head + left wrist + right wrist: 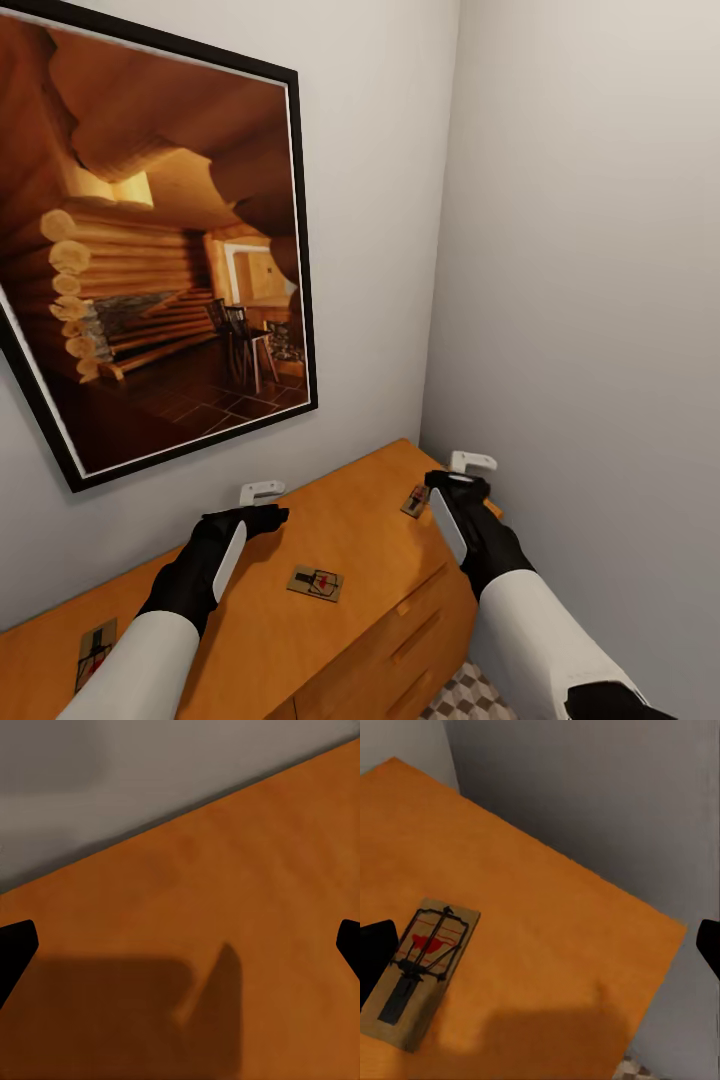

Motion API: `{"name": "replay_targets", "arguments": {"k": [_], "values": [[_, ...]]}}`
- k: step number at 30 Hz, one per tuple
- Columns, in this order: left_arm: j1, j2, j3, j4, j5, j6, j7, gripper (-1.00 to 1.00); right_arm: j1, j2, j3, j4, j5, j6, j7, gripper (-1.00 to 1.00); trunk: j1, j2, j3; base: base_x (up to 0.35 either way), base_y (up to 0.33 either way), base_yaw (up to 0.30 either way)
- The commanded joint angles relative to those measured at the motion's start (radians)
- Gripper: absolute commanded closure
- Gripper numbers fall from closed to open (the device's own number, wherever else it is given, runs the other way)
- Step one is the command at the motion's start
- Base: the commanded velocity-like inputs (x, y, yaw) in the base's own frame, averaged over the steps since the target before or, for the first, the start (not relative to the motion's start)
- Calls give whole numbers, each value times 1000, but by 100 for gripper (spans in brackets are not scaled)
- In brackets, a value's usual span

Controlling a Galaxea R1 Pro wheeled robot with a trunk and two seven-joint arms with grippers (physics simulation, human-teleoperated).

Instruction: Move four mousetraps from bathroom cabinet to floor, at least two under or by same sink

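On top of the cabinet (340,540), near its far right corner, lies the mousetrap (415,501) your right gripper (462,478) is closest to. In the head view it sits just to the left of that gripper's black wrist, touching the wood, not the fingers. From the right wrist view the same trap (418,971) lies flat beside one dark fingertip (376,952), off toward that side and not centred between the two. Its long axis runs slantwise across the gap, so you will likely need to shift toward it and turn the wrist before closing. The right jaws stand wide apart with nothing between them.

Your left gripper (262,497) hovers over bare wood by the wall, fingers (15,945) spread and empty. A second trap (315,583) lies mid-top, nearer the left arm, and a third (95,650) shows at the left end, partly behind your sleeve. I can't place a fourth from these views. A patch of bathroom floor (465,695) shows below the drawer fronts.
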Motion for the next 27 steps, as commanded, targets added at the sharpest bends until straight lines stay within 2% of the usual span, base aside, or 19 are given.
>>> {"name": "replay_targets", "arguments": {"k": [1,4,5,7,16,20,21,22,25,26,27], "values": [[-1,-1,3,-2,0,5,0,-100,-1,0,10,4,-9,-49,-43,-100,1,-2,-2,0,0,0],[-1,-1,3,-2,0,5,0,-100,-2,0,35,13,-3,-126,-100,-100,1,-2,-2,0,0,0],[-1,-2,3,-2,0,5,0,-100,-2,0,59,22,4,-170,-138,-100,1,-2,-2,0,0,0],[-1,-2,3,-2,0,5,0,-100,-2,0,80,29,11,-200,-171,-100,1,-2,-2,0,0,0],[-1,-2,2,-2,0,5,0,-100,-2,0,143,41,12,-246,-231,-100,1,-2,-2,0,0,0],[-1,-3,2,-2,0,5,0,-100,-2,0,204,52,-13,-253,-235,-100,1,-2,-2,0,0,0],[-1,-3,2,-2,0,5,0,-100,-2,0,217,57,-25,-254,-235,-100,1,-2,-2,0,0,0],[-1,-3,2,-2,0,5,0,-100,-2,0,245,69,-57,-256,-235,-100,1,-2,-2,0,0,0],[-1,-3,2,-2,0,5,0,-100,-2,0,290,82,-135,-259,-233,-100,1,-2,-2,0,0,0],[-1,-4,2,-2,0,5,0,-100,-2,0,306,84,-167,-260,-232,-100,1,-2,-2,0,0,0],[-1,-3,3,-2,0,5,0,-100,-2,0,342,88,-236,-261,-230,-100,1,-2,-2,0,0,0]]}}
